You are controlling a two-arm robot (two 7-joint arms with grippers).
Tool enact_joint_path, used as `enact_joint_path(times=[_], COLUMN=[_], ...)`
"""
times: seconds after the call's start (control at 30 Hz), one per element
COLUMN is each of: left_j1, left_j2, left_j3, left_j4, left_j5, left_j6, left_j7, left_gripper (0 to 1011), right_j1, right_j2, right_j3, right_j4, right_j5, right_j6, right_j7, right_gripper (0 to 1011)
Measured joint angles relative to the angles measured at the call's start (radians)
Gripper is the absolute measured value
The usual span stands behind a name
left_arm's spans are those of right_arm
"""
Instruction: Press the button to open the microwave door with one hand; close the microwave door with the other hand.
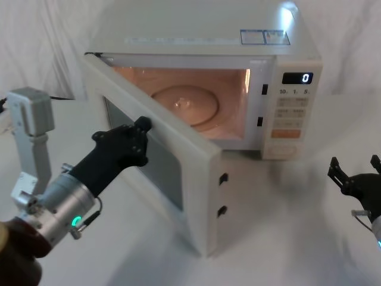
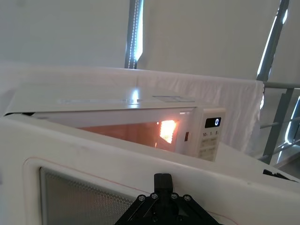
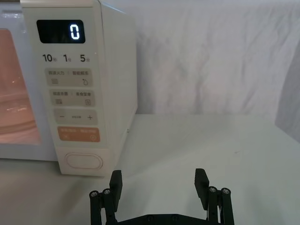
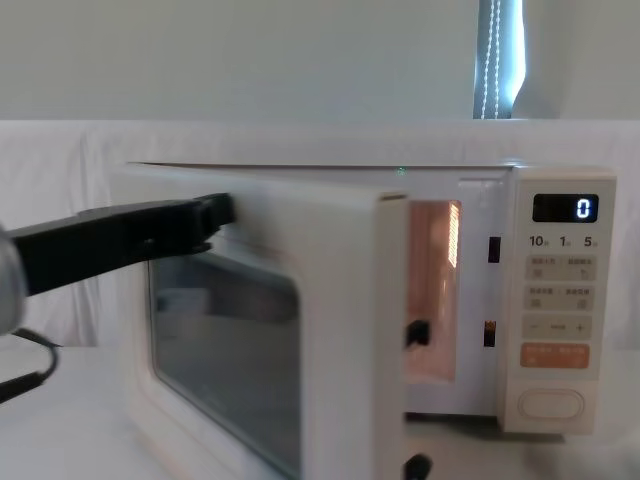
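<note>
1. We see the microwave door [image 1: 156, 156] standing open, swung out from its hinge at the upper left of the head view toward the lower centre, with the lit cavity exposed behind it.
2. Our left end effector [image 1: 143, 125] sits at left of centre in the head view, its tip touching the door's outer face near the upper edge of the window frame. From the chest view and the left wrist view it looks narrow, fingers drawn together, holding nothing.
3. Our right end effector [image 1: 356, 170] hangs at the right edge of the head view, well apart from the microwave, above the desk [image 1: 297, 238]. In the right wrist view its fingers [image 3: 116, 179] are spread wide and empty.
4. The button [image 3: 84, 161] is at the bottom of the control panel, lower left in the right wrist view, with nothing touching it.
5. We judge the opening step done and the closing step in hand.
6. The next move calls for a steady push by the left end effector along the door's arc, keeping contact on the frame until the latch hooks on the free edge seat.
</note>
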Motion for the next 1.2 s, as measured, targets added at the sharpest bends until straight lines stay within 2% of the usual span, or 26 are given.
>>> enact_joint_path(times=[0.27, 0.57, 0.8, 1.2], left_j1=[-0.092, -0.172, -0.220, -0.276], left_j2=[-0.037, -0.093, -0.133, -0.177], left_j3=[0.057, 0.098, 0.118, 0.125], left_j4=[0.076, 0.147, 0.204, 0.283], left_j5=[0.022, 0.050, 0.071, 0.109], left_j6=[-0.002, -0.002, 0.004, 0.012], left_j7=[0.007, 0.027, 0.042, 0.056], left_gripper=[0, 0, 0, 0], right_j1=[0.000, 0.000, 0.000, 0.000], right_j2=[0.000, 0.000, 0.000, 0.000], right_j3=[0.000, 0.000, 0.000, 0.000], right_j4=[0.000, 0.000, 0.000, 0.000], right_j5=[0.000, 0.000, 0.000, 0.000], right_j6=[0.000, 0.000, 0.000, 0.000], right_j7=[0.000, 0.000, 0.000, 0.000], right_gripper=[1002, 1002, 1002, 1002])
